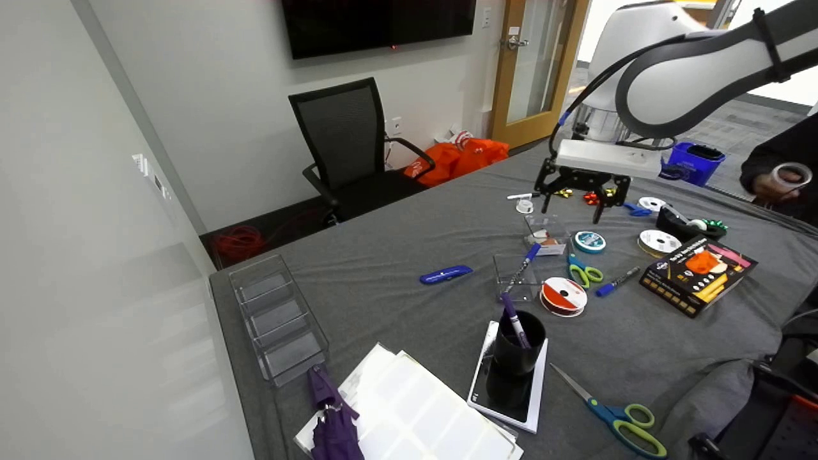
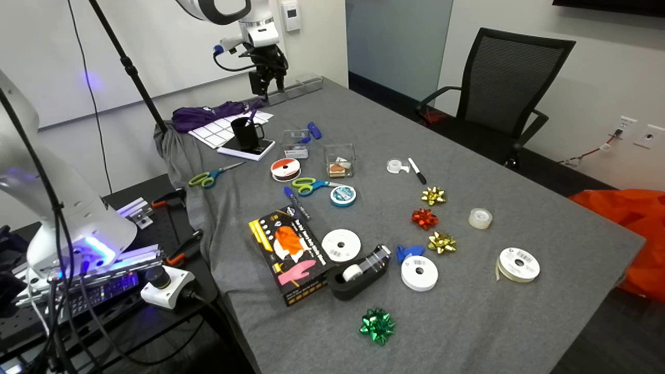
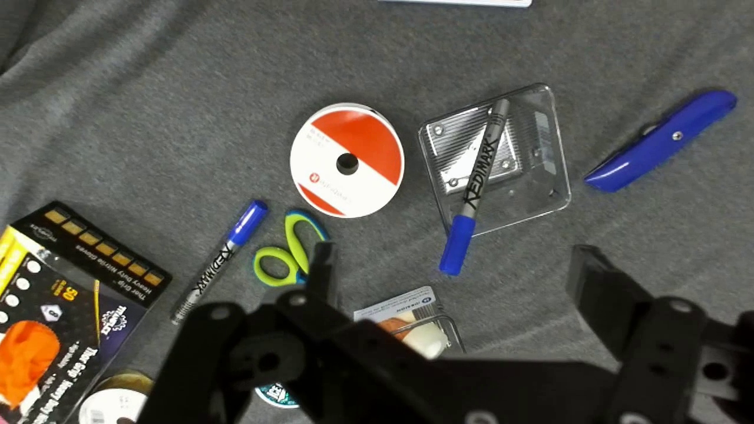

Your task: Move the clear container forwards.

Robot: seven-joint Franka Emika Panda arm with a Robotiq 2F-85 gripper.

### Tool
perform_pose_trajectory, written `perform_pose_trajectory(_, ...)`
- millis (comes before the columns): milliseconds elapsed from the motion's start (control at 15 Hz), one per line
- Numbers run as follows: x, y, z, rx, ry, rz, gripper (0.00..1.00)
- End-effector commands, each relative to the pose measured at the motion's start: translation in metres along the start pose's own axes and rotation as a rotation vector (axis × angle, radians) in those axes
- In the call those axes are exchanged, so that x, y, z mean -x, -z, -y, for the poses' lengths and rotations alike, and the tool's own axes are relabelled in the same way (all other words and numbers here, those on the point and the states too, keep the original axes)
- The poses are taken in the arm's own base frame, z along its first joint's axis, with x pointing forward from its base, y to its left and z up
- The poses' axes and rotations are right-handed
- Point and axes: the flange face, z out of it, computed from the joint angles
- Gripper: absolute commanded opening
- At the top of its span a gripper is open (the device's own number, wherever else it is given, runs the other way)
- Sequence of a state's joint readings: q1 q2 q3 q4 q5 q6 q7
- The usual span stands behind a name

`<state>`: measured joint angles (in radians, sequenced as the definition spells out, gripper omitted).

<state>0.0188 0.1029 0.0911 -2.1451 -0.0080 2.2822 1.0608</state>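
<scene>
Well inside the counter's (image 2: 493, 327) edges, we find both clear containers (image 3: 524, 182) (image 2: 340, 150) ungripped; hand (image 1: 571, 214) spread, empty; move judged outstanding.

Both exterior views overlook the table (image 1: 383, 306) from roughly opposite ends; the wrist view looks down, nearer.

In the wrist view, a red-and-white spool (image 3: 353, 184) is seen beyond the fingers (image 3: 607, 294), nearer the finger at picture left. Green-handled scissors (image 3: 296, 254) are partly hidden by that finger; to its left are seen a blue-capped marker (image 3: 219, 262) and, farther off, a black glove box (image 3: 76, 300). A blue utility knife (image 3: 660, 144) is shown beyond and right of the other finger. Well apart from the fingers, a black mug (image 1: 511, 354) is set on a tablet (image 1: 521, 409) in an exterior view, and 2 gold bows (image 2: 433, 196) are seen in an exterior view
</scene>
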Motion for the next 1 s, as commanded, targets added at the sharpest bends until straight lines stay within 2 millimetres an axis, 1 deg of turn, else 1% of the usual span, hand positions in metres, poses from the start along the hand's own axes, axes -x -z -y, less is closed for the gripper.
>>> perform_pose_trajectory(0,-0.001,-0.001,0.001,0.006,0.008,0.001,1.00)
perform_pose_trajectory(267,-0.003,0.000,0.003,0.008,0.015,0.001,1.00)
perform_pose_trajectory(333,-0.004,-0.008,0.003,0.017,0.018,-0.001,1.00)
perform_pose_trajectory(733,-0.016,-0.081,0.008,0.010,0.011,0.028,1.00)
perform_pose_trajectory(933,-0.015,-0.120,0.009,0.023,0.054,0.033,1.00)
